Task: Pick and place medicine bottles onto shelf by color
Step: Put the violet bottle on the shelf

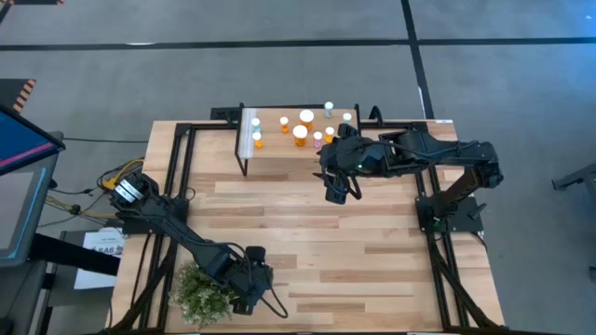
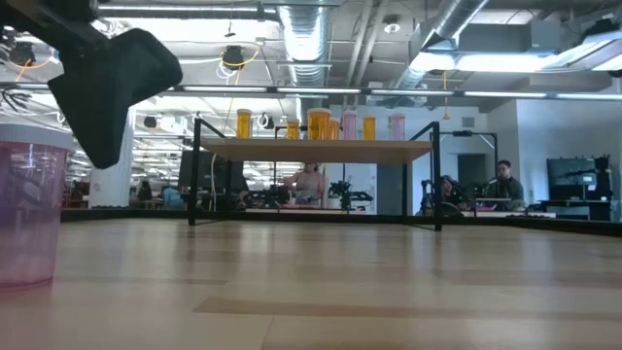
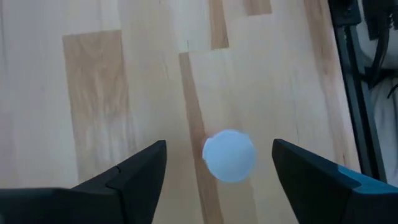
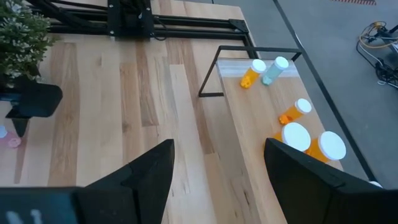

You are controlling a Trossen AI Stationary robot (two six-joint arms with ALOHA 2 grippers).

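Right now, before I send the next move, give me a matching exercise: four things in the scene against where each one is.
Things:
1. left end effector
2. right end effector
3. plant
4. shelf

Places:
A. at the table's far edge, carrying bottles
B. open and empty, just in front of the shelf
C. at a table corner, next to the left end effector
D. open, astride a white-capped bottle on the table

Pairs: 1-D, 2-B, 3-C, 4-A

A pink bottle [image 2: 29, 214] stands close left; orange bottles [image 2: 319, 123] line the shelf [image 2: 311, 150].
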